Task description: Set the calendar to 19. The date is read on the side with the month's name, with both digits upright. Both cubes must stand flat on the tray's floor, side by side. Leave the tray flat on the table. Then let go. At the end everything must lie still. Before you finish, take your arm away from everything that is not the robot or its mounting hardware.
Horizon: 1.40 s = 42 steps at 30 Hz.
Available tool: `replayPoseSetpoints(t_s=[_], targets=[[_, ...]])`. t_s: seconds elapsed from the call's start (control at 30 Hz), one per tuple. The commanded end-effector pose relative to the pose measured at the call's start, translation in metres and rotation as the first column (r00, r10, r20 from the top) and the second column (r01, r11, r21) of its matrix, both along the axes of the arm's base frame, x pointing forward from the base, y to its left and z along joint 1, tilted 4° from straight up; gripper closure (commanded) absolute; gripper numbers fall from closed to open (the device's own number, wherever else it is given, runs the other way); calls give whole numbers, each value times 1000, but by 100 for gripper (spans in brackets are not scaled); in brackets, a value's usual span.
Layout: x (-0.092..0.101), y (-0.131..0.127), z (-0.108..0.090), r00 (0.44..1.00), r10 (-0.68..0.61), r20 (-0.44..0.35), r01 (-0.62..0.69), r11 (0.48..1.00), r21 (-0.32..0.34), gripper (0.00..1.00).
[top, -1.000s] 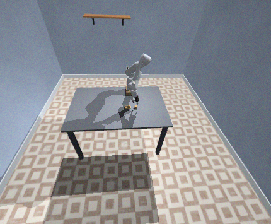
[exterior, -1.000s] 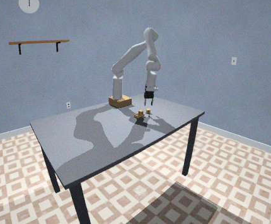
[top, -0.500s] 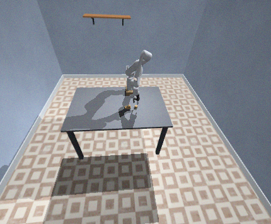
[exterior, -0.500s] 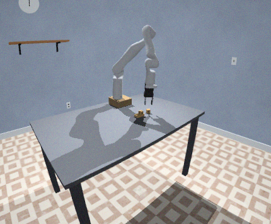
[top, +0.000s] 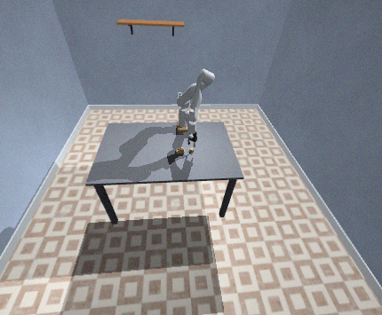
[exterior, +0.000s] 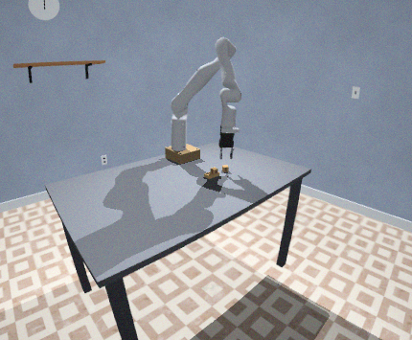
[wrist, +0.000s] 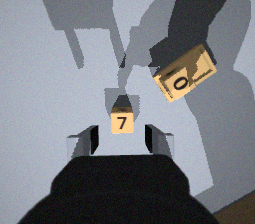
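Observation:
A loose wooden cube (top: 191, 150) (exterior: 225, 169) (wrist: 122, 122) stands on the table outside the tray; the wrist view shows a 7 on its top. The small wooden tray (top: 178, 152) (exterior: 208, 176) (wrist: 205, 70) stands beside it, turned at an angle. A second cube (exterior: 214, 170) (wrist: 177, 84) sits in one end of the tray, with a 0 on its top. The month's name cannot be read. My gripper (top: 192, 143) (exterior: 226, 158) (wrist: 121, 134) is open and empty. It points down above the loose cube, which shows just beyond the fingertips in the wrist view.
The arm's wooden base block (top: 182, 129) (exterior: 182, 154) (wrist: 248, 202) stands on the table (top: 127, 169) (exterior: 147, 215) behind the tray. Shadows of the arm fall across the table and the tray. A wall shelf (top: 150, 23) (exterior: 59, 64) hangs well away from the arm.

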<state>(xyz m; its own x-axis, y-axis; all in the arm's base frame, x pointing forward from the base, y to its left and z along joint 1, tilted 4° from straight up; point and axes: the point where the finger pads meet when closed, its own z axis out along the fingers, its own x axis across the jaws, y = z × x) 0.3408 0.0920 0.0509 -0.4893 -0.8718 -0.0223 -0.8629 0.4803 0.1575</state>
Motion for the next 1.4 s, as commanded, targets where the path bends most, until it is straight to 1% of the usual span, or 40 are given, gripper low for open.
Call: replayPoseSetpoints(t_s=[0.0, 0.17, 0.23, 0.47, 0.63, 1.37], targets=[[-2, 5, 1, 1000, 9, 17, -9, 1000, -6, 0], [-3, 6, 0, 997, 10, 72, -7, 999, -37, 0], [-3, 6, 0, 997, 10, 72, -7, 999, -37, 0], [-4, 6, 1, 989, 12, 149, 0, 997, -80, 0], [-5, 4, 2, 983, 13, 184, 5, 995, -100, 0], [-6, 4, 3, 981, 14, 195, 7, 994, -107, 0]])
